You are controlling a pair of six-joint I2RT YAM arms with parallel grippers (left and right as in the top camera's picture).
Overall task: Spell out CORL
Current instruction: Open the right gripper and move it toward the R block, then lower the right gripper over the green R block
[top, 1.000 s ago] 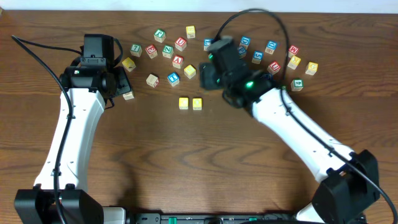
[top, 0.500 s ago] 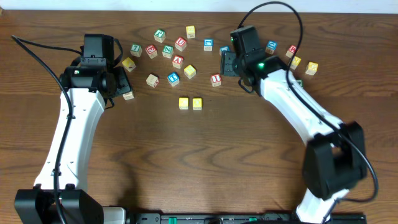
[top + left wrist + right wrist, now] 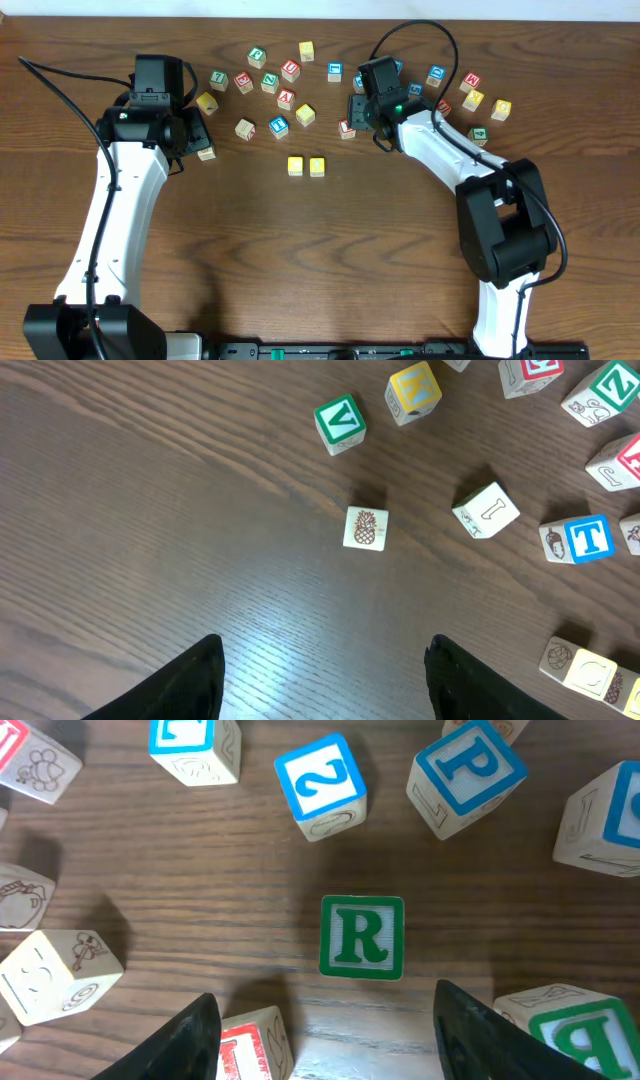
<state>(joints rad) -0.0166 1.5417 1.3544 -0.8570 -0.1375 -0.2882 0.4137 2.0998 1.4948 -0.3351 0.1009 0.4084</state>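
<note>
Since a second ago the right gripper [image 3: 325,1025] has swung over the far blocks [image 3: 290,72], jaws still part open above the green R block [image 3: 362,938]; fetching R is seemingly underway, needing descent, then a clench.

Through the right wrist camera I see the R block [image 3: 361,938], cream with a green letter inside a green frame, straight ahead of the black-fingered right gripper [image 3: 330,1045]. Farther ahead are the 2 block [image 3: 320,785] and the P block [image 3: 466,772], both lettered in blue. The table [image 3: 200,880] is dark brown wood grain. Ahead of the black left gripper [image 3: 325,685] is the pale pineapple block [image 3: 365,528], with a brown drawing. Beyond it are the green V block [image 3: 340,423] and the yellow K block [image 3: 414,390].
</note>
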